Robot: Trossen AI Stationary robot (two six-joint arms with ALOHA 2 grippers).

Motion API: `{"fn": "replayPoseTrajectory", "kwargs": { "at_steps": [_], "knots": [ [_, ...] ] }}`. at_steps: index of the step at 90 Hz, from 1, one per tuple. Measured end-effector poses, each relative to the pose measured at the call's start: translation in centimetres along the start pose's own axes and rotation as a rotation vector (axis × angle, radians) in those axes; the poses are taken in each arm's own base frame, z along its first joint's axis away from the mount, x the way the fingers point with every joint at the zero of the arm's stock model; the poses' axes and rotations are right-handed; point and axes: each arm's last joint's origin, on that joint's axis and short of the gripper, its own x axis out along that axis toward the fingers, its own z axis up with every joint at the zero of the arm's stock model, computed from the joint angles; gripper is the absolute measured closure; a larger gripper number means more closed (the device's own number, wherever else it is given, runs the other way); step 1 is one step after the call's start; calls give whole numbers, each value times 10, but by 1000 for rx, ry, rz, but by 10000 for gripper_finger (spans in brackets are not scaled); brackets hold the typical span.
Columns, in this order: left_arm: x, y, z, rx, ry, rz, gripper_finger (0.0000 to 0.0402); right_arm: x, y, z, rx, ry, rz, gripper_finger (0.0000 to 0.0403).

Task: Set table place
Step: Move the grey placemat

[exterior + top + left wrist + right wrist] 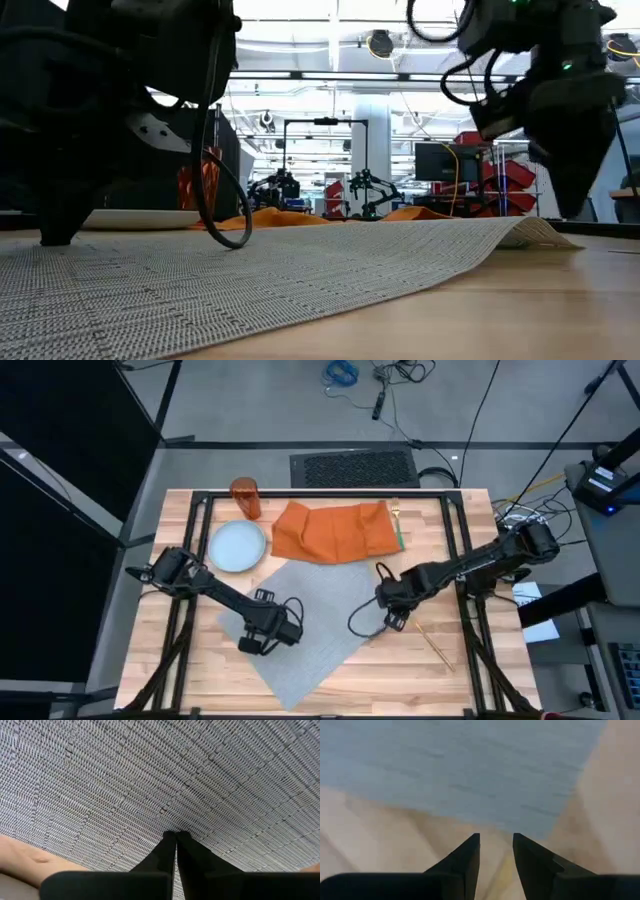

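Observation:
The grey placemat lies turned like a diamond on the light-wood table. Its right corner is humped up off the wood. My left gripper stands shut on the mat's left part. My right gripper hovers narrowly open just off the mat's right corner, fingers pointing down, nothing plainly between them. At the far side rest the pale-blue plate, the orange tumbler, the orange napkin and a green-handled fork. One gold piece of cutlery lies on the wood at the right. My left gripper presses its shut fingertips down on the placemat's woven top, well inside its left part. The fingers come from above, slanting. The mat lies flat on the table under them.
Black frame bars run along both sides of the tabletop. A loose black cable loops over the mat by each wrist. Bare wood shows at the near right and near left corners.

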Motion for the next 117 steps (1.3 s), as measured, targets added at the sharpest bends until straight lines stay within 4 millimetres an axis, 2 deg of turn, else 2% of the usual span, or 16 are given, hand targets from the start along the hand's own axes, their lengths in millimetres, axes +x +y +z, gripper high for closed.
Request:
{"fn": "replayPoseTrajectory", "kwargs": {
  "at_steps": [13, 26, 62, 90, 102, 117],
  "knots": [
    [0, 0, 0, 1, -1, 0, 401, 1, 13, -10, -36, -14, 34, 300],
    [0, 3, 1, -10, -1, -9, 401, 1, 11, -4, -17, -98, -11, 300],
    [-5, 4, 4, -14, -9, 2, 401, 0, -18, 23, 73, -129, -39, 296],
    [-5, 2, 4, -25, -13, 15, 401, 21, -55, 24, 168, -62, -47, 231],
    [-5, 2, 4, -25, -14, 16, 401, 23, -61, 25, 184, -60, -38, 215],
    [-5, 2, 4, -25, -14, 17, 401, 24, -60, 27, 190, -79, 8, 215]
  ]
}}
